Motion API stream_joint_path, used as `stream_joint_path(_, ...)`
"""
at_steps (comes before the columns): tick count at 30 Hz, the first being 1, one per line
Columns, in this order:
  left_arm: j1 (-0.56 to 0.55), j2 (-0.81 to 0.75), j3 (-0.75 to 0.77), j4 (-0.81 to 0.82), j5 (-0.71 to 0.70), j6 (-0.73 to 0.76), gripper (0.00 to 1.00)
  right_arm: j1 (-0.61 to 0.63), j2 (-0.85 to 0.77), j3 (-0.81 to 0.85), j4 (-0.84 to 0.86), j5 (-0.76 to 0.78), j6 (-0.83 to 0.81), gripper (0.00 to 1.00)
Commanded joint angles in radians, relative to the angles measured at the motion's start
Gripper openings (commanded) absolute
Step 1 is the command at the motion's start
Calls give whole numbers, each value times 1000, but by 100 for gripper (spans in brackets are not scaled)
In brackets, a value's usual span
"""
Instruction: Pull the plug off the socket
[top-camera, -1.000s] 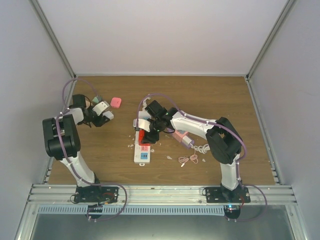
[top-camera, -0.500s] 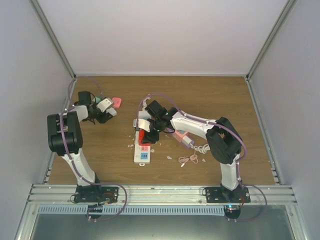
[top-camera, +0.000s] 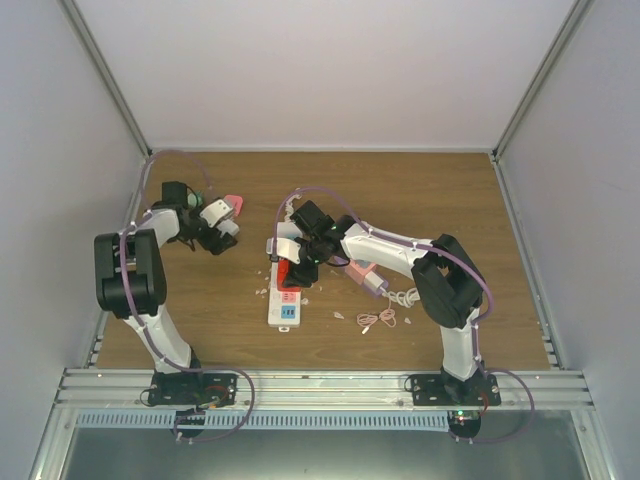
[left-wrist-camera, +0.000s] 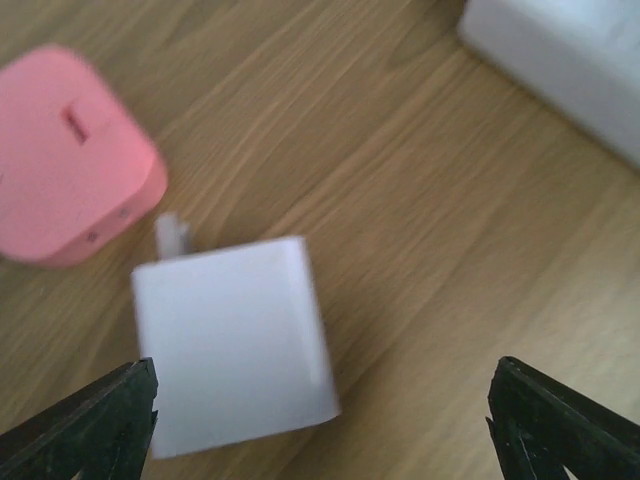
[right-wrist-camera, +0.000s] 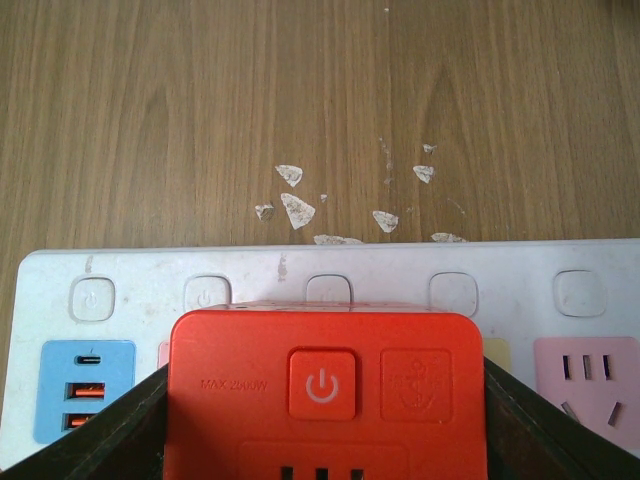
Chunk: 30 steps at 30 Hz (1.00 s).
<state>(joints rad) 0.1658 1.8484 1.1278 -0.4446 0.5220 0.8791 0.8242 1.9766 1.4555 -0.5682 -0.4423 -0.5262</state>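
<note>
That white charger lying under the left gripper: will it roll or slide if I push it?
Probably slides, not rolls: the white charger is boxy and lies flat on the wooden table. Its smooth shell may slip in a grip.

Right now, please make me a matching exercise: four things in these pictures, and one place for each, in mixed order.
1 white plug
2 pink plug
3 red adapter
4 USB ports

A on the power strip, in the right gripper
B in the strip's blue panel
C flat on the table, under the left gripper
D just beyond the white plug's prong

Pairs: 1-C, 2-D, 3-A, 4-B
</note>
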Motion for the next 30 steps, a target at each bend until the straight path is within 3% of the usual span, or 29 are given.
stream_joint_path(1,-64,-78,-2,-102,93,-3,91,-10,10,-13,-115,44,33,10)
stream_joint_path(5,-118,-88,-13,-152,142,-60,99,-10,8,-11,-111,46,29,10)
stream_joint_path(13,-247,-77,-70,-99,160,-232,99,-10,9,-10,-103,41,29,10)
stream_joint_path(20,-316,-40,-87,-65,149,-292,99,-10,8,-5,-103,28,31,10)
stream_joint_path(30,-364,-19,-143,-31,-61,-285,96,-10,-9,-4,-88,20,32,10)
